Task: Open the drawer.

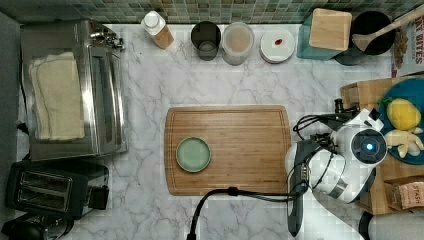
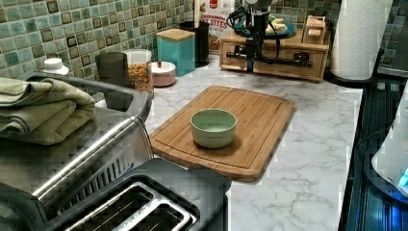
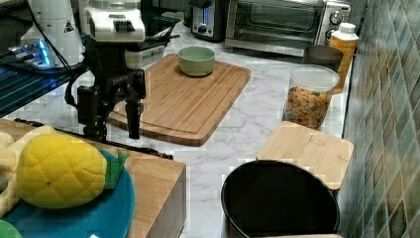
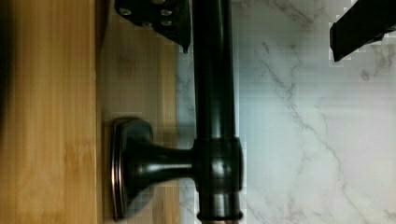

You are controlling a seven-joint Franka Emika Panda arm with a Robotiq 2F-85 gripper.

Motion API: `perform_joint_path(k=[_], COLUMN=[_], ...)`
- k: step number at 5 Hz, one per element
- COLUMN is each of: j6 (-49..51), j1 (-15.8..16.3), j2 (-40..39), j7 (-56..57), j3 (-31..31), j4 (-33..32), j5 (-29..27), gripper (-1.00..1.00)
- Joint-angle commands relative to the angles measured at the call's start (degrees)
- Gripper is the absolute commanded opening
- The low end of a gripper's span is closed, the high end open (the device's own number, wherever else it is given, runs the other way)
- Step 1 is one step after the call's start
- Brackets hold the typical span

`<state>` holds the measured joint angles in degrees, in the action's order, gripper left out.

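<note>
Drawer (image 2: 274, 60) looks shut, stiff and light; jaws spread open astride its rigid black bar handle (image 4: 214, 93), so we'd grip there and pull straight out

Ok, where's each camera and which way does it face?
Top view: overhead, looking down at the counter; arm from above.
Left view: beside the toaster, facing the drawer; arm far off.
Right view: above the drawer, facing the toaster oven; open gripper near.
Wrist view: looks down on the handle; fingers straddle it.
Left view and right view share the bowl.
</note>
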<state>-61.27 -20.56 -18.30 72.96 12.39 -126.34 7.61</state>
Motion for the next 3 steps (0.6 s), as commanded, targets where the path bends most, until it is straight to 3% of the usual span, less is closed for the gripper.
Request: perform_joint_path(k=[1,3], j6=[2.9,4.4], j1=[2.9,8.0], j2=[1.4,7.3], j7=[-5.0,-10.6], j3=[0.7,-3.4], j4=[-3.5,-11.1], j5=[1.1,0.1], gripper=[1.0,1.0])
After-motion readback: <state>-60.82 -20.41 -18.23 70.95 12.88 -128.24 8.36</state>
